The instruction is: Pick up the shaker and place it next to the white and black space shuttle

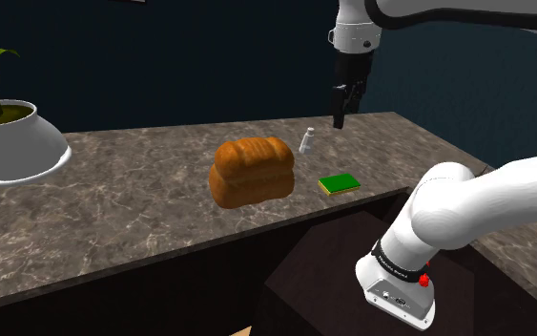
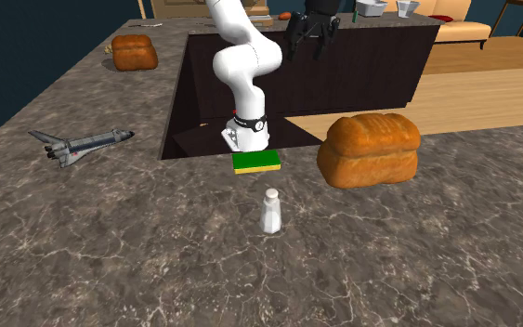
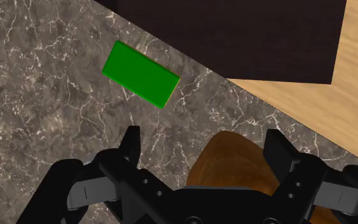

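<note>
The small white shaker (image 1: 307,139) (image 2: 270,211) stands upright on the dark marble counter, between a brown bread loaf (image 1: 253,170) (image 2: 369,149) and a green sponge (image 1: 339,184) (image 2: 256,163). My black gripper (image 1: 342,113) (image 2: 307,42) (image 3: 204,143) hangs open well above the counter, with nothing between its fingers. In the wrist view it looks down on the sponge (image 3: 140,74) and the top of the loaf (image 3: 228,162). The white and black space shuttle (image 2: 81,145) lies on the counter toward the second exterior view's left, far from the shaker.
A white bowl with a green plant (image 1: 13,143) sits at the shoulder view's left. A second loaf (image 2: 135,51) lies on the far part of the counter. The counter's edge (image 3: 234,79) drops to a dark recess holding the stand, with wooden floor beyond.
</note>
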